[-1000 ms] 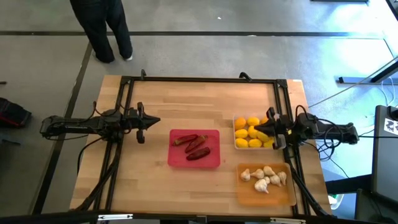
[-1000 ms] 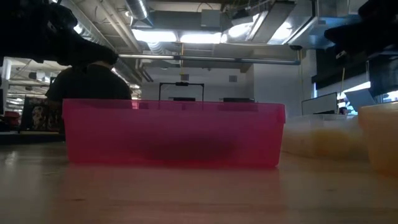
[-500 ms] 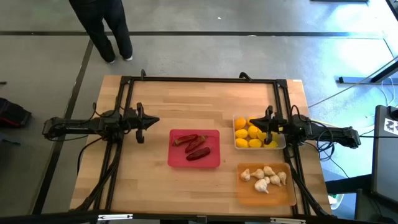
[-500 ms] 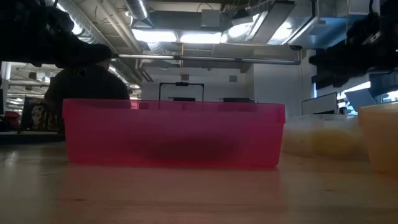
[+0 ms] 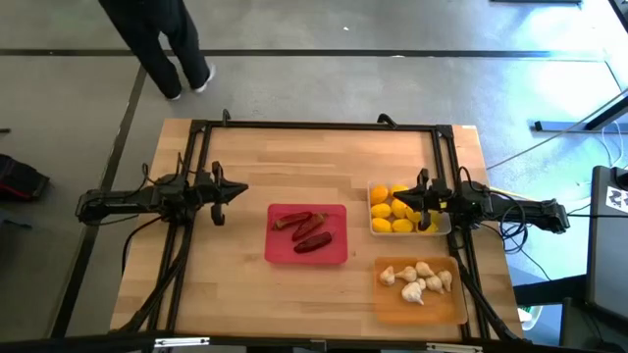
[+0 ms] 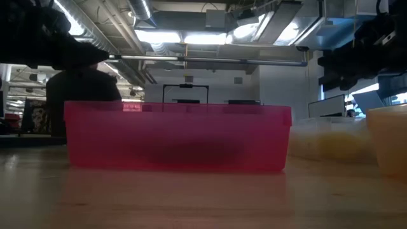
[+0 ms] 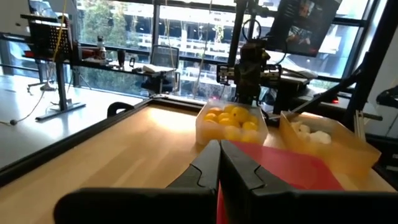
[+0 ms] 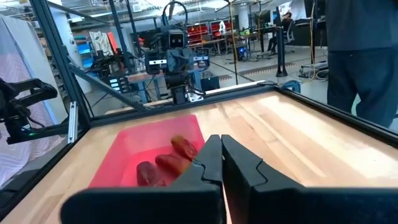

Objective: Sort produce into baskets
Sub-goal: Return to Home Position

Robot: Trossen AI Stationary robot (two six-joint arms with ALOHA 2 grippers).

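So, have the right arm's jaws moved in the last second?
Yes. The right gripper has dropped closer to the clear tray in the low view; seen from above, it has also edged slightly toward that tray's far rim.

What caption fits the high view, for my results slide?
Sorted: chili peppers in red tray, lemons in clear tray, garlic bulbs in orange tray; left gripper and right gripper shut.
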